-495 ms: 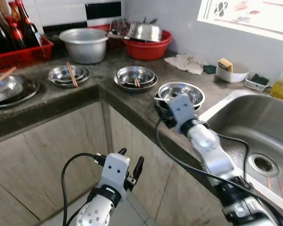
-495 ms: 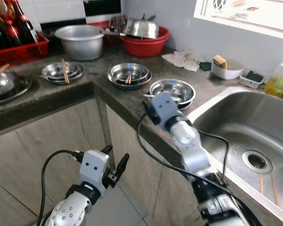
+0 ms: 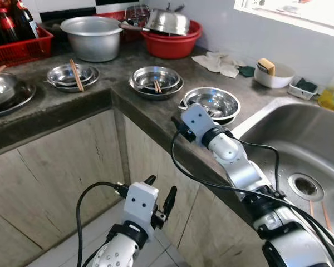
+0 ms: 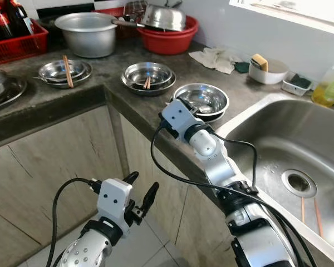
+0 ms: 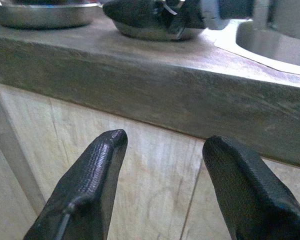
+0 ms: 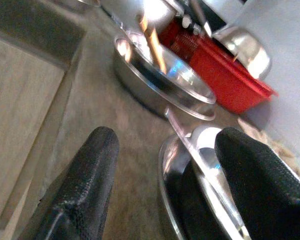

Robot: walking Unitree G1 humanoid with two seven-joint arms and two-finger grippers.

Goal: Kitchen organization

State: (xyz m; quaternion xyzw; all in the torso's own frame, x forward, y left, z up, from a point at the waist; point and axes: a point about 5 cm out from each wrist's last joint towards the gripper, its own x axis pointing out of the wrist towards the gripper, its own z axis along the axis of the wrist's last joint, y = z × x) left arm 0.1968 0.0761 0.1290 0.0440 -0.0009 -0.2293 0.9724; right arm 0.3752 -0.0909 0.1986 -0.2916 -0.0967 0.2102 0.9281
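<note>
Fig.: kitchen corner, dark stone countertop (image 3: 100,103) w/ steel sink (image 3: 300,150) at its right end. Right gripper (image 6: 162,165) reaches over the counter's front edge, fingers spread wide & holding nothing, poised at the rim of the nearest steel bowl (image 3: 212,103), which sits just beside the sink's left edge. A metal utensil handle (image 6: 190,145), prob. a spoon, sticks out over that bowl's rim between the two fingers. Left gripper (image 3: 161,197) hangs low in front of the cabinet doors (image 3: 72,178), below counter level, fingers likewise apart & empty.

Other items: second steel bowl (image 3: 156,80) w/ chopsticks (image 3: 157,86) further back along the counter; third stack of steel dishes (image 3: 72,75) w/ chopsticks (image 3: 76,75) laid across it toward the left; large aluminium pot (image 3: 93,36) & red basin (image 3: 175,41) w/ a steel lid against the back wall; red crate w/ bottles (image 3: 16,33) at back left corner; cloth (image 3: 220,62), sponge in a white bowl (image 3: 273,72) & soap bottle (image 3: 331,94) behind the sink. Two chopsticks (image 4: 309,211) lie in the sink basin.

Step in hand (judged): grasp nearest bowl or its utensil. To do well: centre the handle between fingers before closing; keep lower finger clear of the rim so the bowl isn't tipped or pushed toward the sink; lift straight up. Thin, slick steel — likely to slip if pinched near its tip.
</note>
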